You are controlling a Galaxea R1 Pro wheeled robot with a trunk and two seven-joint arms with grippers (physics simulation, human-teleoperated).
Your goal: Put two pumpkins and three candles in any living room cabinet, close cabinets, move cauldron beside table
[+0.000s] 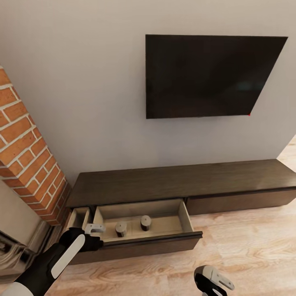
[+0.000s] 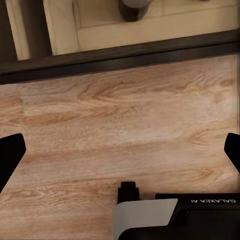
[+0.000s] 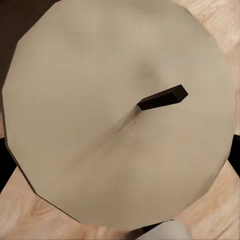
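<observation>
Brick column [image 1: 24, 152]: rises at the far left of the head view, its foot just beside the left end of the cabinet.
Left claw [image 1: 93, 228]: hangs at the front left corner of the open drawer, on the black and white left arm. In the left wrist view its two dark fingertips [image 2: 10, 157] sit far apart at either side with bare wood floor [image 2: 125, 130] between them, so the claw is spread wide and holds nothing.
Cabinet [image 1: 181, 181]: long, low, dark brown wood, set against the pale wall under the television. Its left part has a wide drawer [image 1: 142, 216] pulled out over the floor, pale beige inside; a narrow compartment at its left also stands open. The right-hand drawer front lies flush.
Candles in drawer: two short grey-white candles stand upright on the drawer bottom, one [image 1: 121, 229] near the front left, the other [image 1: 145, 222] just beside it toward the middle, apart from each other.
Television [image 1: 205, 74]: dark screen on the wall above the cabinet.
Right claw [image 1: 213, 281]: low over the floor, in front of the drawer's right end and well apart from it.
Third candle [image 3: 115, 110]: the right wrist view has its pale round top with a short dark wick right up close; the fingertips show at both sides of it, but I cannot tell whether the right claw is clamped on it.
</observation>
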